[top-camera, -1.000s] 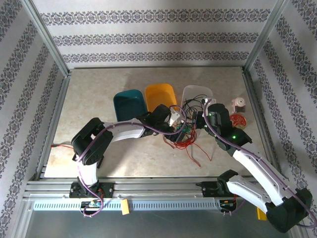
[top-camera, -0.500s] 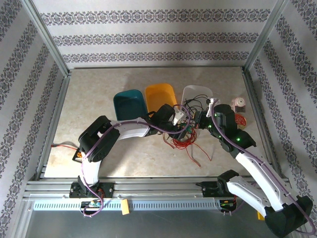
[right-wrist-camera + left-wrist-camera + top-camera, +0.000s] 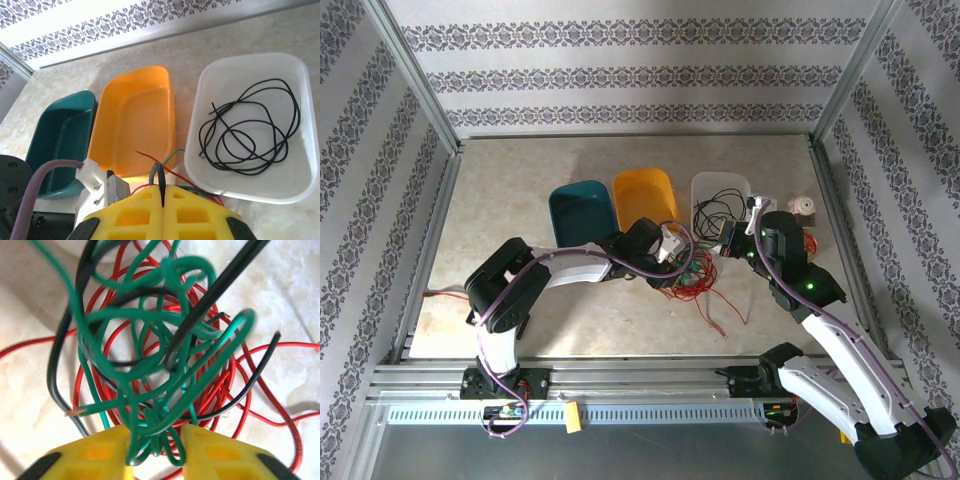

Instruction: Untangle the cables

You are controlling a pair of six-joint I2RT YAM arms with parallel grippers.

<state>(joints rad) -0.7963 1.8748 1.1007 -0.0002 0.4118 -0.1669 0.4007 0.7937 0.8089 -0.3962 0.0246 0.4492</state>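
At the left edge of the table (image 3: 520, 170), in the lower left of the top view, one red wire (image 3: 445, 296) lies alone. The left arm reaches from there toward the middle. Behind it three trays stand in a row: a teal tray (image 3: 582, 208), an orange tray (image 3: 645, 192) and a white tray (image 3: 720, 190). The teal and orange trays have nothing inside. In the white tray lies a black cable (image 3: 250, 130), loosely coiled.

The cables (image 3: 160, 355) are in the middle of the table, just in front of the orange and white trays, as a tangle of red, green and black loops. Some red loops spread out on the table toward the lower right of the tangle.

The left gripper (image 3: 155, 437) is at the left side of the tangle. Green strands fill the narrow gap between its yellow fingers (image 3: 95, 452) and both fingers touch them, and it is still closing on the green part.

The right gripper (image 3: 162, 192) is beside the near edge of the white tray. Its fingers are pressed together, and a dark strand comes up out of the seam between them; thin red and green strands pass close by.

At the far right, next to the right arm, stand a small white object (image 3: 804, 207) and a red round object (image 3: 810, 241); I cannot tell what they are.
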